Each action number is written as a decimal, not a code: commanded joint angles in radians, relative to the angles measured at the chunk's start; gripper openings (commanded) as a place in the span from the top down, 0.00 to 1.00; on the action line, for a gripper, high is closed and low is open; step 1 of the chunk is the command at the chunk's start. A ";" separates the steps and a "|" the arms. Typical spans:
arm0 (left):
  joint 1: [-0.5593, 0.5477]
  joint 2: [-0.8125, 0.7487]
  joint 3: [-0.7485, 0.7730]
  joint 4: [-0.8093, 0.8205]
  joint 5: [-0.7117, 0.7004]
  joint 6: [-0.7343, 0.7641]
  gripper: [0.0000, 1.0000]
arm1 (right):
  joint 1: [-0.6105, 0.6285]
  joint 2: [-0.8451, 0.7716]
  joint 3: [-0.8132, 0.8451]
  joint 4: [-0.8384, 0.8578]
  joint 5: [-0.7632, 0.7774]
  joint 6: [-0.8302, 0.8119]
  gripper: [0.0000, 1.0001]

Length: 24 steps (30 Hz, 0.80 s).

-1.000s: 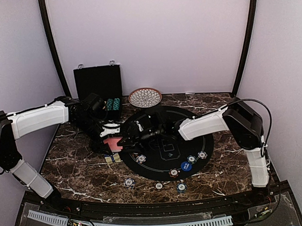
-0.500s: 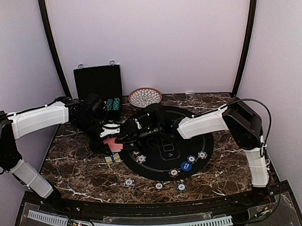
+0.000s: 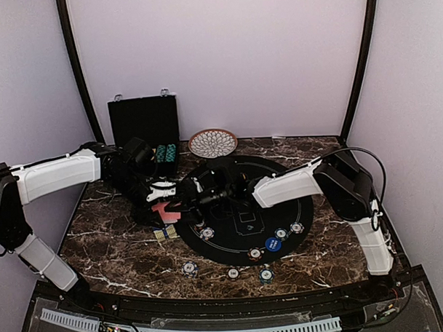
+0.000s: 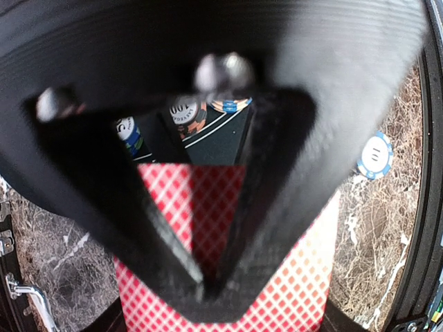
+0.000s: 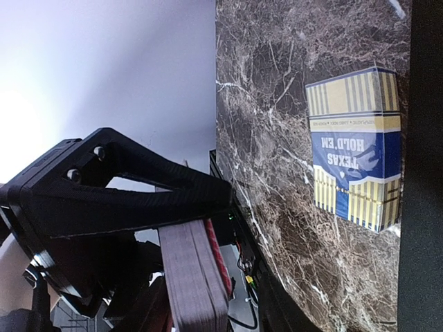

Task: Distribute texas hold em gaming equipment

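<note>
Red-backed deck [image 4: 291, 277] sits clamped in the left pincer [image 4: 208, 294], faces hidden. Right pincer [image 3: 185, 201] has edged nearer; its gap cannot be told.

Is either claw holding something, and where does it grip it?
The left gripper pinches the red-backed card deck across its flat faces, near one end. Whether the right gripper holds anything cannot be told.

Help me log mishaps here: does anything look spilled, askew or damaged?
Nothing stands out. The deck is a tidy stack in the shut left gripper, the card box lies flat on the table beside the mat, and the chips lie flat.
</note>
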 commanded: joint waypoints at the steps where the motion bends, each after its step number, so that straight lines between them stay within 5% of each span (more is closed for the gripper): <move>1: 0.000 -0.027 0.002 -0.001 0.013 -0.008 0.73 | -0.017 -0.043 -0.065 0.036 0.017 -0.014 0.60; 24: 0.000 -0.023 -0.002 -0.001 -0.005 -0.010 0.75 | -0.026 -0.205 -0.189 0.029 0.018 -0.055 0.64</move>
